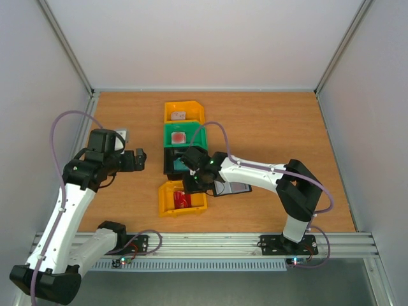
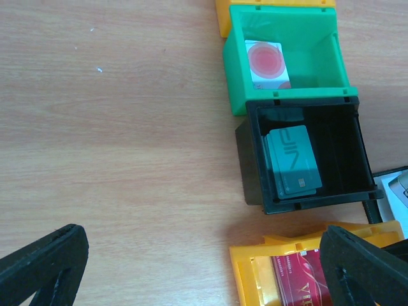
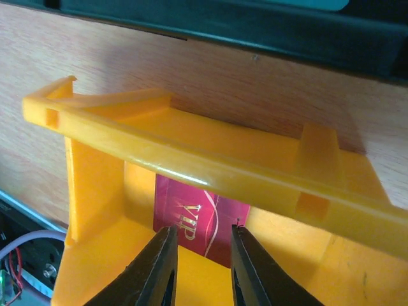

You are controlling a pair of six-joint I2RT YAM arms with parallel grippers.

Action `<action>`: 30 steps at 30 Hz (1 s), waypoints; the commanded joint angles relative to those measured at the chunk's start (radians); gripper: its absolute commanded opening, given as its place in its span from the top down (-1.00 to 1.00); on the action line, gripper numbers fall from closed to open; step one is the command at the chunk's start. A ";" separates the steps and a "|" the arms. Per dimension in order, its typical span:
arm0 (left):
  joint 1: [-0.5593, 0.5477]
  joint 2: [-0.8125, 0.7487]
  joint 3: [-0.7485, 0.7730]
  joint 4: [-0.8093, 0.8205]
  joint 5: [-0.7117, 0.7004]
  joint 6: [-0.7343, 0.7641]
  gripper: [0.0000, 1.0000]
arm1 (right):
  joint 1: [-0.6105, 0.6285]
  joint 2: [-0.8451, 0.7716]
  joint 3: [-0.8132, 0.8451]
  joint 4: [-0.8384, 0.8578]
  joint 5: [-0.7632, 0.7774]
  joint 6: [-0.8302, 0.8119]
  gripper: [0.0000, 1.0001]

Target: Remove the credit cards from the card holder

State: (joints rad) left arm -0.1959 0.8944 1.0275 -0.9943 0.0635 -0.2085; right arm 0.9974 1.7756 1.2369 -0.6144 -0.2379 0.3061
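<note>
top view: four bins run in a line from 12 to 6 o'clock: a far yellow bin [image 1: 171, 112], a green bin [image 1: 171, 135], a black bin [image 1: 171, 167] and a near yellow bin [image 1: 164, 201]. the right gripper [image 1: 190, 185] hangs over the near yellow bin, where a red card [image 1: 183, 200] lies. the card holder [image 1: 233, 189] lies open on the table at the gripper's 3 o'clock. the left gripper [image 1: 139, 159] hovers at 9 o'clock of the black bin.

left wrist: the left gripper [image 2: 203, 234] stands spread wide, holding nothing. a teal card [image 2: 292, 159] lies in the black bin, a white card with a red disc [image 2: 264, 62] in the green one.

right wrist: the right gripper [image 3: 204, 229] shows its fingers [image 3: 156, 271] a narrow gap apart with nothing between them, the red card flat in the bin at 12 o'clock of their tips.
</note>
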 commanded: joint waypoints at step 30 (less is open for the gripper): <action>-0.360 0.321 0.430 0.047 0.425 0.009 -0.98 | -0.581 -0.205 0.192 -0.709 0.062 -0.276 0.21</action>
State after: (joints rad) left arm -0.3683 1.1584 1.4235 -0.9699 0.4011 -0.1581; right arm 0.4358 1.5757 1.5494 -1.3422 -0.1390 0.0803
